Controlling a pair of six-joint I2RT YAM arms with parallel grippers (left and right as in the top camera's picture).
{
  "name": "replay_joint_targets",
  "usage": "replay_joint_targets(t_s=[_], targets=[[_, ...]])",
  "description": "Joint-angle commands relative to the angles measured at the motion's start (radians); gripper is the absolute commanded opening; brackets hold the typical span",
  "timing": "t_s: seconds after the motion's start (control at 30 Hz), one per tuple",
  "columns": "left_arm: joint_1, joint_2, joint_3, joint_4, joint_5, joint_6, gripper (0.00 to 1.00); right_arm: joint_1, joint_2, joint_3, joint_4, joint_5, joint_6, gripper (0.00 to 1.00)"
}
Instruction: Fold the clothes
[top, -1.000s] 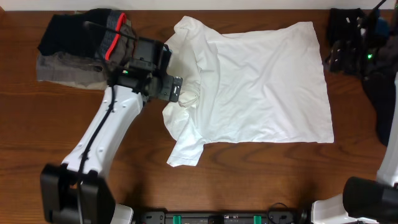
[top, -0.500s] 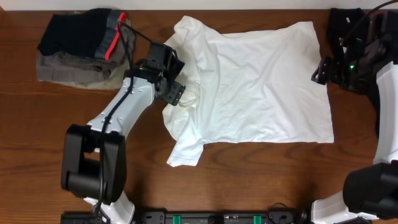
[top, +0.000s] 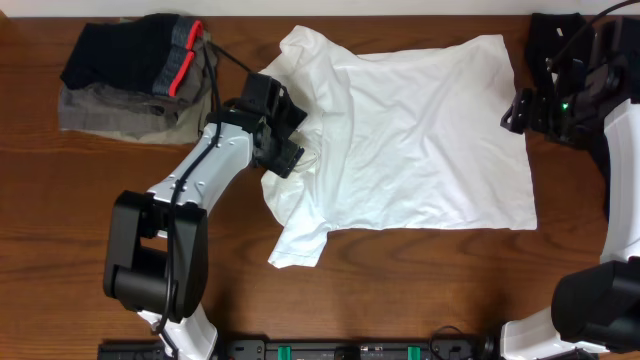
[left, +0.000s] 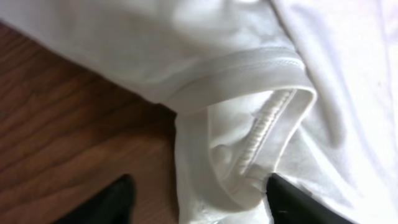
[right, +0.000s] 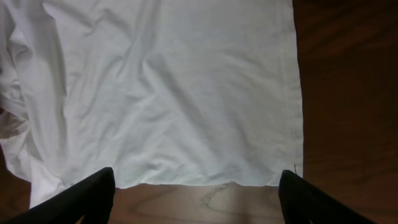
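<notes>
Tabletop (top: 400, 290) of brown wood is stretching beneath everything, and the white T-shirt (top: 420, 150) is lying spread across its middle, neck end pointing toward the robot's left and straight hem toward its right. One short sleeve (top: 298, 240) is trailing toward the near edge, and soft creases are running through the body. The left arm (top: 190, 190) is reaching in diagonally from the near left, while the right arm (top: 625, 180) is coming in along the right edge. A pile of dark and gray garments (top: 130, 75), one showing a red stripe, is sitting at the far left corner, apart from the shirt. The right gripper (right: 196, 193) is hovering by the hem with its fingers spread wide, gripping nothing; in its wrist view the shirt's side edge is crossing between them over bare wood. The left gripper (left: 205, 202) is sitting at the collar, jaws likewise parted and not pinching, with the ribbed neckband (left: 267, 118) curling up between its fingers.
</notes>
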Motion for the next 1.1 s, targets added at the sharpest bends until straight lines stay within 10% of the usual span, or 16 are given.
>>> replay_joint_targets(t_s=[0.0,0.4,0.63,1.07], targets=[[-0.005,0.04,0.0,-0.003,0.017,0.008,0.59,0.015,-0.005,-0.003,0.003,0.002,0.01,0.82],[0.001,0.097,0.002,0.077,-0.007,-0.06,0.42,0.015,-0.005,-0.003,0.014,0.002,0.01,0.82],[0.05,0.061,0.029,0.088,-0.126,-0.312,0.06,0.015,-0.005,-0.003,0.014,0.002,0.01,0.82],[0.259,0.018,0.026,-0.092,-0.108,-0.801,0.07,0.015,-0.005,-0.003,0.02,0.002,0.01,0.83]])
